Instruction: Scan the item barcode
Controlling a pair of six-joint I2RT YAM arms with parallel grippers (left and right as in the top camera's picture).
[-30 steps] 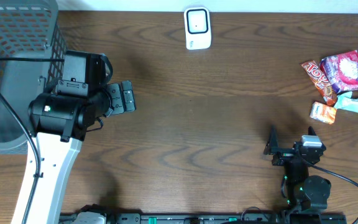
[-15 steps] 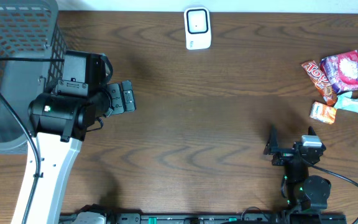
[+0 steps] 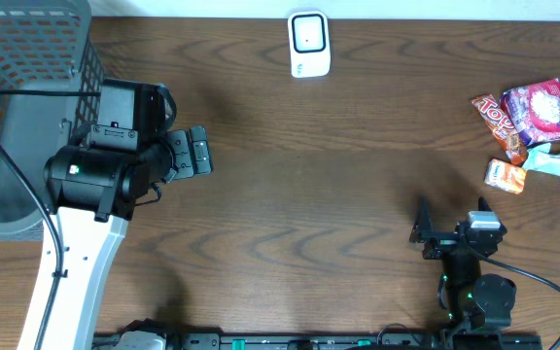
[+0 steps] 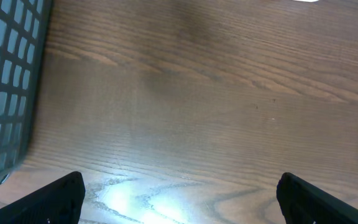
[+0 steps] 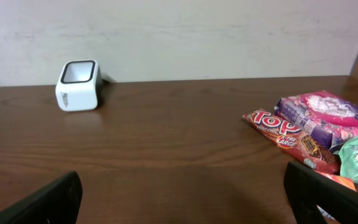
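Little has been altered over the last second: the right gripper [image 3: 452,224], by the near edge of the table [image 3: 338,194], is shifted only slightly; the left gripper [image 3: 198,153], beside the basket [image 3: 17,107] at the left edge, is unmoved. Both jaws are spread wide, empty. The snack packets [image 3: 531,131] are left untouched at the right edge, the scanner [image 3: 309,44] at the far edge; pickup is judged still ahead.
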